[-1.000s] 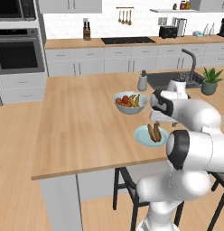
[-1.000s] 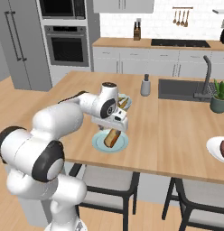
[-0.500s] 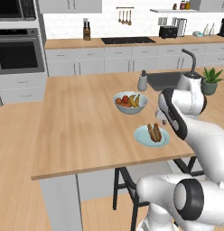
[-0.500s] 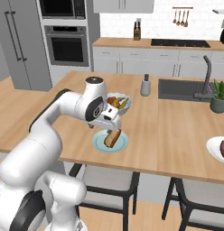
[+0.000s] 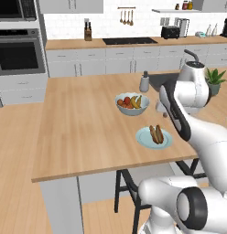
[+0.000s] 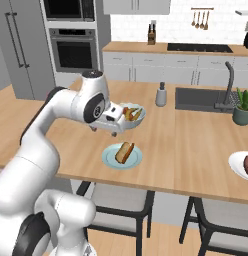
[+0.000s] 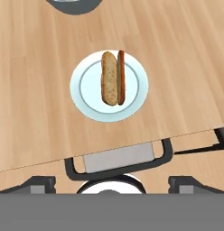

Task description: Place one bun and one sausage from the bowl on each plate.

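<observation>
One bun (image 7: 109, 78) and one reddish-brown sausage (image 7: 121, 77) lie side by side, touching, on the pale teal plate (image 7: 85, 100), which sits on the wooden island counter (image 5: 83, 128) close to its near edge. In the hand view the plate lies ahead of the pincer, well apart from it, bun and sausage running lengthwise up the picture. The pincer (image 6: 104, 131) hangs in the air above the counter, its jaws spread as wide as they go, with nothing between them. Just beyond the pincer, farther from the counter's edge than the plate, stands the pale fruit bowl (image 5: 132, 104) with its coloured fruit. Far off to the pincer's right, at the counter's end, a white plate (image 6: 237, 166) carries a dark reddish thing, cut by the picture's edge and too partial to name.
</observation>
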